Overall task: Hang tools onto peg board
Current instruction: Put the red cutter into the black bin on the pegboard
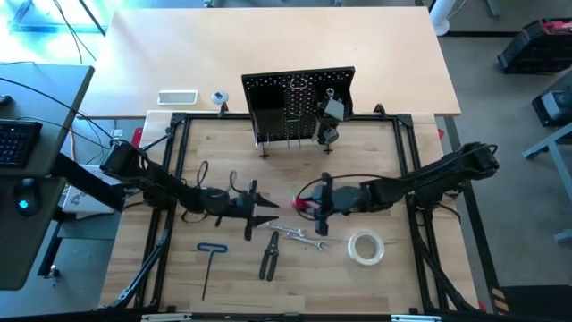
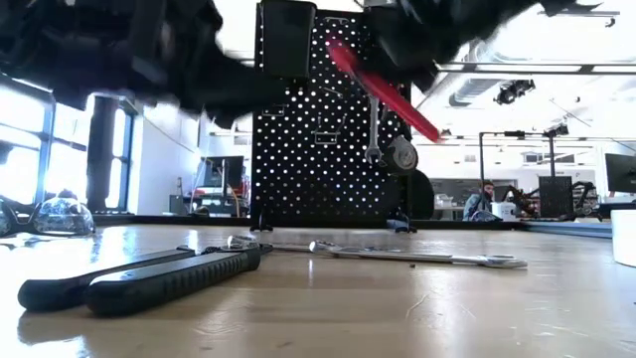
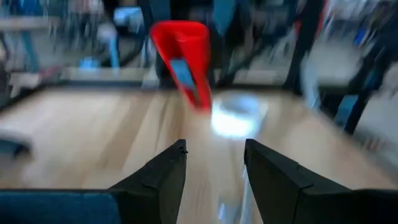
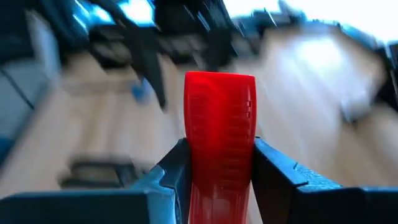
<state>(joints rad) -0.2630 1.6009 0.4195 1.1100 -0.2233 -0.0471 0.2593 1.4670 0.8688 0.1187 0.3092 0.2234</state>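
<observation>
Red-handled tool (image 4: 219, 137) between right end effector (image 4: 217, 168) fingers, off table.

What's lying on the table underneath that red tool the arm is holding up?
The red-handled tool sits clamped in the right gripper, off the table. Nearby lie silver wrenches, dark-handled pliers and a clear tape roll. The arm hides whatever is directly beneath it.

The left arm reaches in from the left edge of the high view, its gripper (image 1: 265, 213) near the centre with fingers (image 3: 163, 176) parted and bare. The right arm comes from the right; its gripper (image 1: 319, 207), just beside the left one, seems clamped on the red-handled tool (image 4: 219, 130).
</observation>
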